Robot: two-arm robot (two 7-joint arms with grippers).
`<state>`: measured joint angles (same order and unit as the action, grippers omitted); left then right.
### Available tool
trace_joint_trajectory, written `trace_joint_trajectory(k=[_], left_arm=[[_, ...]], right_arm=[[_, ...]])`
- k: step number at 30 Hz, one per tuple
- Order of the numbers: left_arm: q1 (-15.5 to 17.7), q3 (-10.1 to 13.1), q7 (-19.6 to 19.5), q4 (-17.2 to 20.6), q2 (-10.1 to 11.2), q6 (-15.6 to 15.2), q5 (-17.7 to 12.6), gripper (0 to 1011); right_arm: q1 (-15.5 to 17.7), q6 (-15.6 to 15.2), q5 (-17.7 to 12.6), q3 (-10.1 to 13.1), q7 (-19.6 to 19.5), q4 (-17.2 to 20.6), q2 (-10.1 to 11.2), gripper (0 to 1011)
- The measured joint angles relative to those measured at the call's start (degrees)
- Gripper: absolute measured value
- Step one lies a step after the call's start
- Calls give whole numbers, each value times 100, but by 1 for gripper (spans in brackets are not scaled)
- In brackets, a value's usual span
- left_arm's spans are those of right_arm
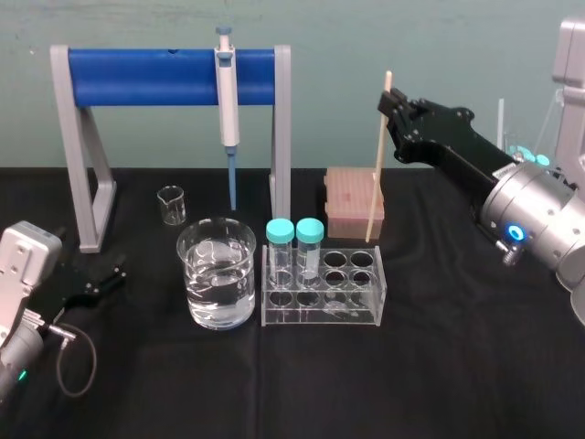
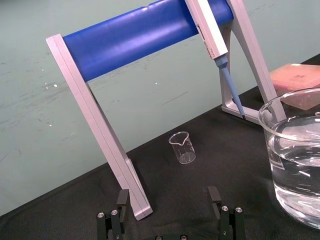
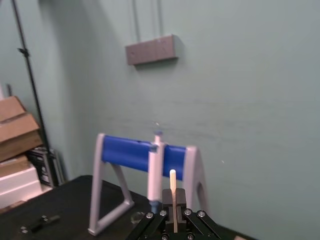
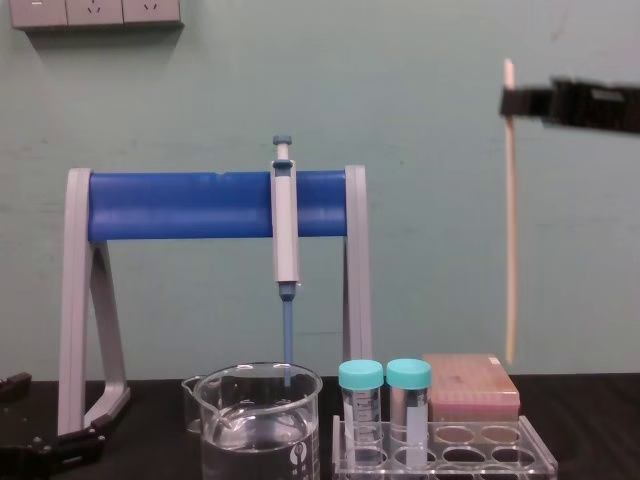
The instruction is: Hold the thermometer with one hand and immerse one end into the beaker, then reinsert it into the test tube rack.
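My right gripper (image 1: pixel 388 102) is shut on the thermometer (image 1: pixel 377 174), pinching it near its top end. The thin cream rod hangs almost upright in the air; in the chest view the thermometer (image 4: pixel 510 230) ends just above the pink tip box, clear of the test tube rack (image 4: pixel 500 455). The right wrist view shows the thermometer's top (image 3: pixel 173 187) sticking out between the black fingers (image 3: pixel 150 222). The clear rack (image 1: pixel 366 315) stands mid-table. The large beaker (image 1: pixel 196 293), part-filled with water, stands just left of it. My left gripper (image 2: pixel 167 200) rests open on the table at the far left.
A grey stand with a blue bar (image 1: pixel 146 78) holds a hanging pipette (image 1: pixel 226 91) behind the beaker. A small clear beaker (image 1: pixel 171 205) sits under it. The pink tip box (image 1: pixel 352 206) stands behind the rack. Two teal-capped tubes (image 1: pixel 294 247) fill the rack's left holes.
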<state>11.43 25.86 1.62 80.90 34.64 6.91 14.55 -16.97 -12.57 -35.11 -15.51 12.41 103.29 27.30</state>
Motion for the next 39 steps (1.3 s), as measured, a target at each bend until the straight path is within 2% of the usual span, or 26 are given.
trace_joint_trajectory(k=[7, 18, 39], left_arm=[[0, 0, 0, 0, 0, 0, 0, 1004], [0, 0, 0, 0, 0, 0, 0, 1004], [0, 0, 0, 0, 0, 0, 0, 1004]], right_arm=[[149, 163, 144, 42, -57, -315, -91, 36], [70, 377, 261, -22, 133, -825, -389, 36], [220, 440, 270, 50, 330, -942, -390, 36]])
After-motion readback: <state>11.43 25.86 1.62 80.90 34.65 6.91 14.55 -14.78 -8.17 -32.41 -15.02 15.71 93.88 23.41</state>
